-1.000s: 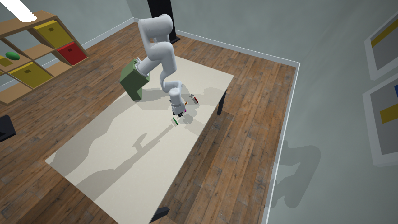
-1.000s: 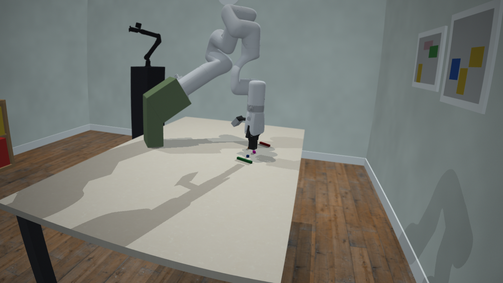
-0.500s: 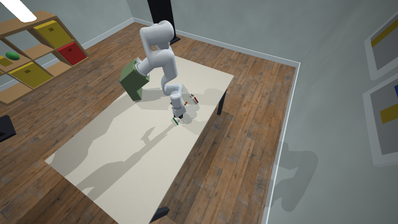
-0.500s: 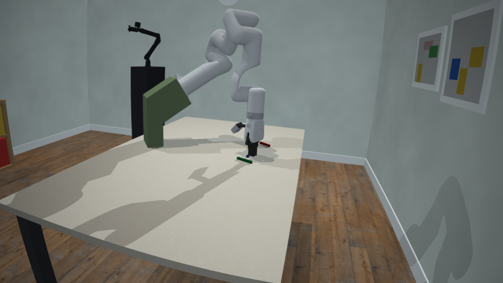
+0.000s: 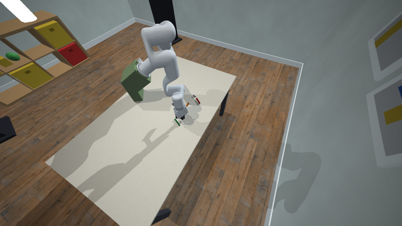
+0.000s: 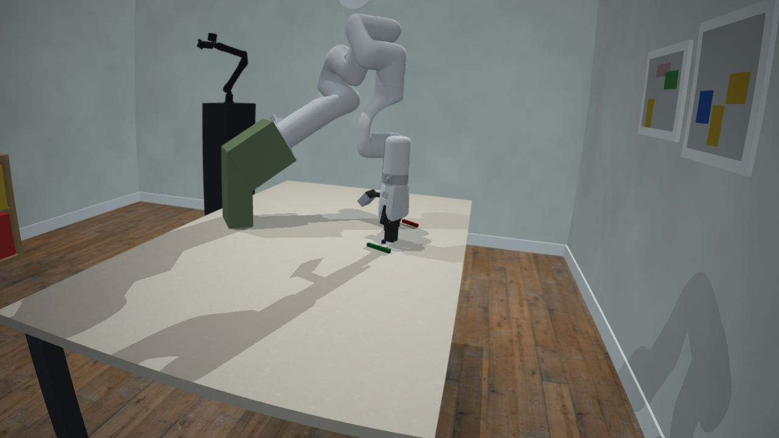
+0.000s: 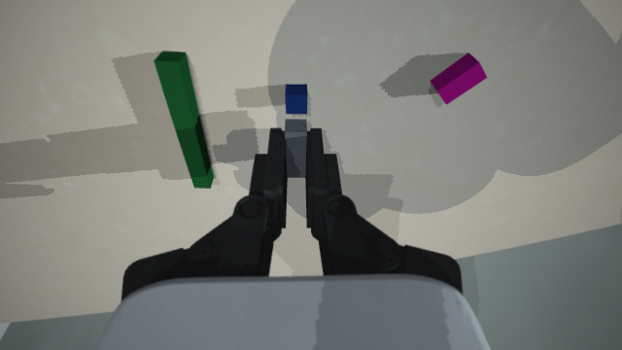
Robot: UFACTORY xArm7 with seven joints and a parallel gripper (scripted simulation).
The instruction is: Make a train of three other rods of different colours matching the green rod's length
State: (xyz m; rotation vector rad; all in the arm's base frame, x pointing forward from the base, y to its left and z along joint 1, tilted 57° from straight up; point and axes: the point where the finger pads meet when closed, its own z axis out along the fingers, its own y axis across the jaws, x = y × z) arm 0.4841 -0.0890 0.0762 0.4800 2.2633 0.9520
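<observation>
Hand [image 5: 181,118] [image 6: 390,239] [image 7: 295,150]: mine, closed on the grey rod [image 7: 295,151].
Blue rod [image 6: 383,241] [image 7: 296,99]: just beyond my grip, upper middle of the wrist view.

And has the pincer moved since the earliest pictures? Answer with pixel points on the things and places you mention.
Yes, down: in the exterior view, the pincer [image 5: 181,118] [image 6: 391,239] [image 7: 295,150] is lower, closer to the table [image 5: 168,157] [image 6: 381,326] [image 7: 73,243], than in the earliest picture.
</observation>
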